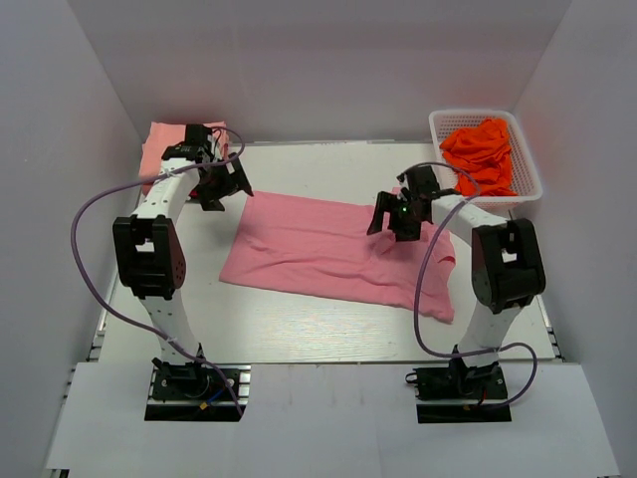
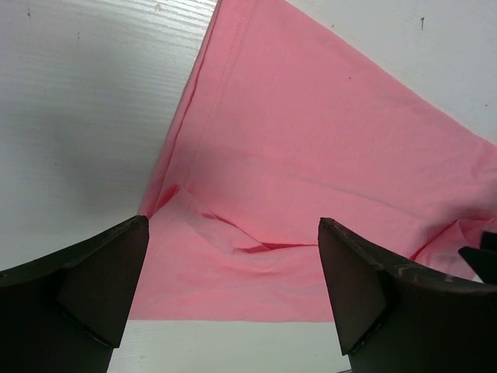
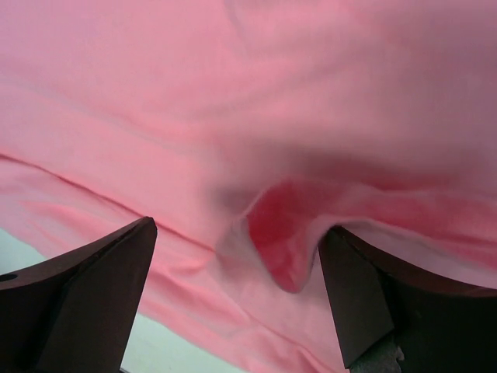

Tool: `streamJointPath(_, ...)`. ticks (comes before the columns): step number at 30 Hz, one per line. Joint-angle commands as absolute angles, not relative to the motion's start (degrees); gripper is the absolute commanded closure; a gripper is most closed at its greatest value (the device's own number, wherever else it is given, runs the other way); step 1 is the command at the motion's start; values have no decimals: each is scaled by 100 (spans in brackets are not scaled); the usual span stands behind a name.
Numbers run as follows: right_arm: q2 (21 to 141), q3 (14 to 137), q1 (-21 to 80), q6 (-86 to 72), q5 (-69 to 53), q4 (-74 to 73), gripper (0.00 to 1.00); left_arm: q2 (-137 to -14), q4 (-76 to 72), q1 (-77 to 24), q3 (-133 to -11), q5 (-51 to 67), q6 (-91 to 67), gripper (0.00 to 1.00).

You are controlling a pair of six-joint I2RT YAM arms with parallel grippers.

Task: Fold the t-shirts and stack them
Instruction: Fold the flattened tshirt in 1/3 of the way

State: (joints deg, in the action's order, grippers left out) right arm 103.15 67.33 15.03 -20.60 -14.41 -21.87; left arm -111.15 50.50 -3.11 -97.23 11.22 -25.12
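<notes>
With left gripper point(image 1: 221, 185) and right gripper point(image 1: 396, 215) spread wide, empty, by the pink shirt point(image 1: 318, 254) on the tabletop point(image 1: 299, 334), pinch both far-side corners level, then fold toward the near edge

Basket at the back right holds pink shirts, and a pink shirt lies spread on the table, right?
No: the basket holds orange shirts, not pink; the top view shows it. The pink shirt does lie spread on the table.
</notes>
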Motion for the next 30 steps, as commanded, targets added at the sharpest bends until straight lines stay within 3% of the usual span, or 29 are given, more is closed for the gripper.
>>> streamJointPath(1, 10634, 7268, 1494, -2293, -1652, -1635, 10, -10881, 5001, -325, -9957, 1239, -2443, 0)
streamJointPath(6, 11196, 8541, 1503, -2549, -1179, -1871, 10, -11082, 4879, -325, -10168, 1239, -2443, 0)
streamJointPath(10, 11679, 9736, 1494, -2339, -28, -3417, 10, -11495, 4878, -325, -10563, 1178, -2382, 0)
streamJointPath(19, 12682, 11843, 1398, -1872, 1783, -4112, 10, -12883, 4982, -562, -11871, 854, -2048, 2)
streamJointPath(25, 13552, 12454, 1239, -1863, 2425, -3947, 10, -13403, 4634, -668, -12129, 457, -1986, 8)
streamJointPath(30, 13859, 12295, 1152, -1416, 2917, -2762, 10, -13745, 4438, -782, -12181, 150, -2101, 11)
